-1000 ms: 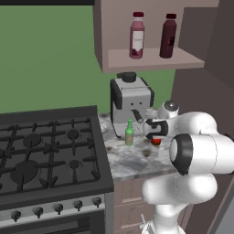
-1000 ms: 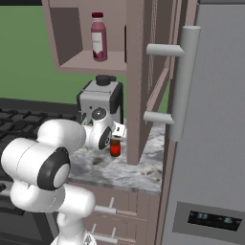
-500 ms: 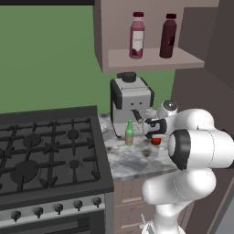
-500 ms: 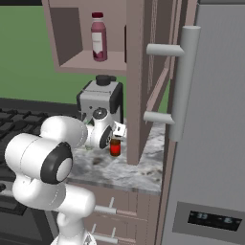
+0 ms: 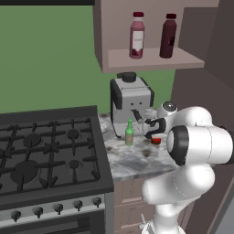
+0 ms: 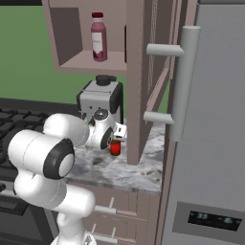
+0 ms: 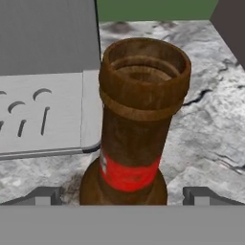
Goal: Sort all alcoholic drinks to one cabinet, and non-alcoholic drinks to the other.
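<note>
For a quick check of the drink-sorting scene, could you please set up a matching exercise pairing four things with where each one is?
Things:
1. pink bottle
2. green bottle
3. amber-brown bottle
4. coffee machine

Places:
A. on the counter, directly under the open gripper
B. at the back of the counter, below the open cabinet
C. on the cabinet shelf beside the maroon bottle
D. on the counter in front of the coffee machine, nearer the stove

Pairs: 1-C, 2-D, 3-A, 4-B

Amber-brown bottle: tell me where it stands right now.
The amber-brown bottle stands upright on the marble counter, right of the green bottle, beside the coffee machine, between the open gripper's fingertips.
</note>
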